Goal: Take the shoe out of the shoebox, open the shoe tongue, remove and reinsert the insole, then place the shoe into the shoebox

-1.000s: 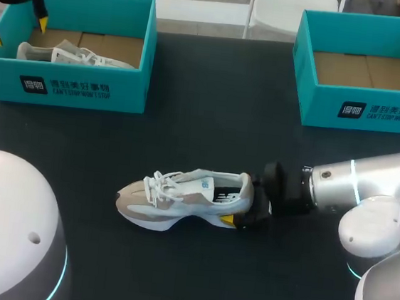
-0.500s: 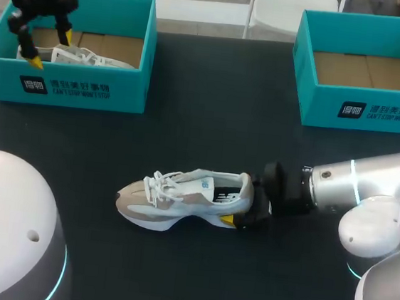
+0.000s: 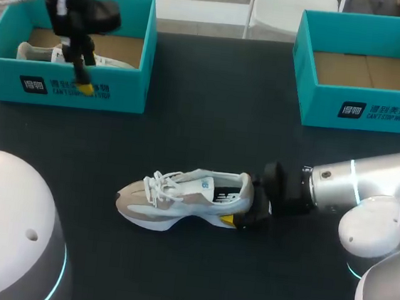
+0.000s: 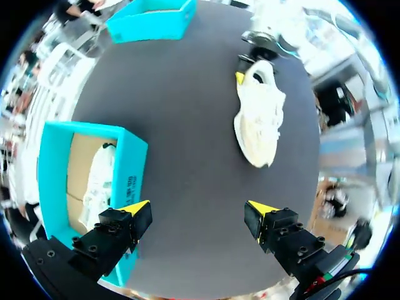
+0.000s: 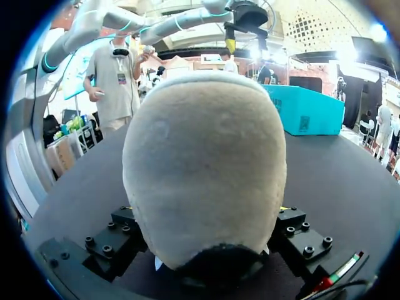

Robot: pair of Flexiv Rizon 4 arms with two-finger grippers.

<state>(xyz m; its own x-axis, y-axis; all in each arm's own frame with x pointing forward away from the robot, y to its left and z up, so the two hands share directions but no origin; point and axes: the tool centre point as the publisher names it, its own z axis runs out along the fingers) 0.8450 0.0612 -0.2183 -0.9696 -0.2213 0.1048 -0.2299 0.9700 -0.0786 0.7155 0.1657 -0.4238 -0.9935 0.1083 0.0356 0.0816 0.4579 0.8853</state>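
At mid-tabletop | sneaker [image 3: 184, 198] lies out of its box, heel clamped in right hand [image 3: 242, 210] | left hand [image 3: 80, 80], spread wide and empty, has been swung from left shoebox [image 3: 120, 91] far corner to its front wall | tongue-opening judged next.

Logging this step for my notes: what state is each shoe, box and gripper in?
Shoe on the table: upright on its sole, heel clamped.
Second shoe: lying in the left box.
Left box: open.
Right box: open.
Left gripper: open, holding nothing.
Right gripper: shut on the table shoe's heel.
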